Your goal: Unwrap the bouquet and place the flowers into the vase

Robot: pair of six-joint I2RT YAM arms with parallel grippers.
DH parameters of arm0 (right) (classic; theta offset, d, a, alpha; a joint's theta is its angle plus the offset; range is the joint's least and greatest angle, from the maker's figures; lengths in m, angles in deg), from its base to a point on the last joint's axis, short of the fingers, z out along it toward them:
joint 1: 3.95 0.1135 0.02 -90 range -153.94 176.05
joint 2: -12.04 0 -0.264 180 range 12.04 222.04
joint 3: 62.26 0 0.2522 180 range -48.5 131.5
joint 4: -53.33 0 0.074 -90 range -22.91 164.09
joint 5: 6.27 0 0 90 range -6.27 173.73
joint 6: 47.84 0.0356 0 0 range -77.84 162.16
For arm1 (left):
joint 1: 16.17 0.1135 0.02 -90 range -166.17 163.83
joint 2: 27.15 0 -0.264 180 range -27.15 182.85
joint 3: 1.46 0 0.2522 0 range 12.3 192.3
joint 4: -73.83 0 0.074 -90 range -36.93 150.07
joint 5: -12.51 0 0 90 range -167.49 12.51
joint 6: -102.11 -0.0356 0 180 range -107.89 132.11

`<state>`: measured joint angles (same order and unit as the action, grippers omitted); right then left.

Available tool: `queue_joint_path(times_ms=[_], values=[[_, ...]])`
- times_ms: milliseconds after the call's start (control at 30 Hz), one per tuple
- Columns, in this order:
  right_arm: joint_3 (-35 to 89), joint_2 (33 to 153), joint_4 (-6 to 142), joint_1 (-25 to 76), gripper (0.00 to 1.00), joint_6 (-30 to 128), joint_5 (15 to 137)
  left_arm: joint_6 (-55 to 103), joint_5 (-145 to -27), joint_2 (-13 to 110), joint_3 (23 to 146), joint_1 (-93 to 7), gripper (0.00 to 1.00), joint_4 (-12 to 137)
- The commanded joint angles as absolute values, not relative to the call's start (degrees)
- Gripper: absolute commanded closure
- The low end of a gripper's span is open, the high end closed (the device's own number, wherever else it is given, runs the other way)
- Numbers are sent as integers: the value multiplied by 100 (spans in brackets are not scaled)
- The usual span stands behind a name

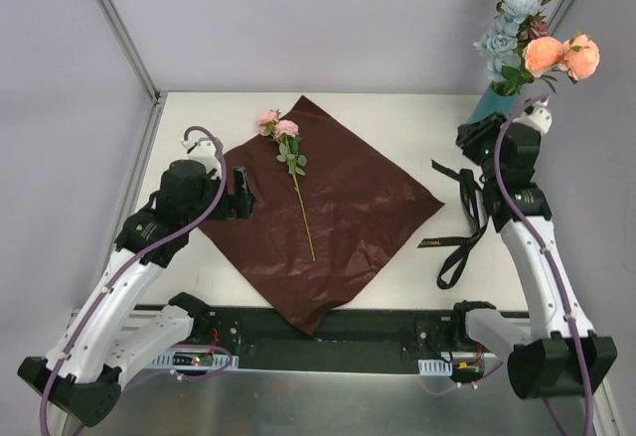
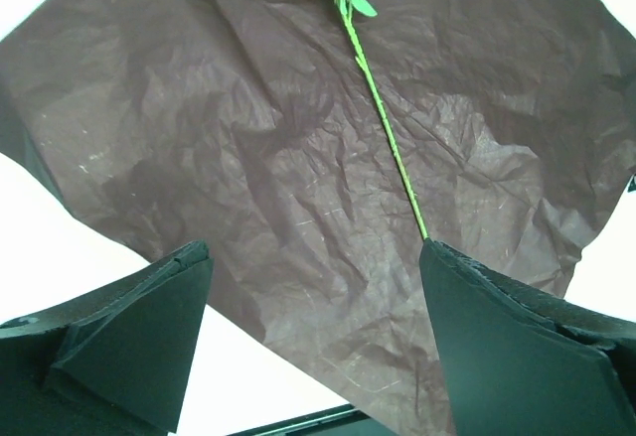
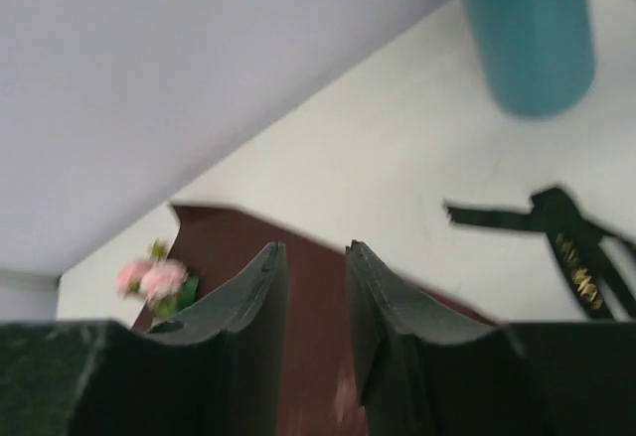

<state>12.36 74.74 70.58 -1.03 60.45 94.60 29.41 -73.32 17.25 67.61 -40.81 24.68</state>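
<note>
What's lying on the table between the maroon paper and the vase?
The untied black ribbon, loose on the white tabletop; the top view shows it.

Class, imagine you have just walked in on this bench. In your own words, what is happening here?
A robot is part-way through moving an unwrapped bouquet into a vase. The maroon paper lies spread flat on the table, with the black ribbon loose to its right. Most flowers stand in the teal vase at the far right corner. One pink flower lies on the paper. The left gripper is open at the paper's left corner, facing that stem. The right gripper, near the vase, is open and empty.
</note>
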Motion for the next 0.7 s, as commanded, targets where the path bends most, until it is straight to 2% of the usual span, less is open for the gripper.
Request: queue_joint_path(times_ms=[0,167,333,533,667], values=[[592,6821,8097,299,65,6888,8139,3724,-7562,2442,6960,-4025,16,2597],[275,6277,8826,1344,67,7054,8188,4129,-7722,3698,7495,-4025,23,2676],[-463,5433,8740,2048,68,7573,8267,4498,-7740,5060,7891,-4025,31,3158],[-754,4703,9011,2277,68,7732,8338,4639,-7854,6801,8866,-4034,42,3353],[-781,4351,9319,2286,67,7539,8618,4683,-7784,7716,9534,-4034,44,3371]])
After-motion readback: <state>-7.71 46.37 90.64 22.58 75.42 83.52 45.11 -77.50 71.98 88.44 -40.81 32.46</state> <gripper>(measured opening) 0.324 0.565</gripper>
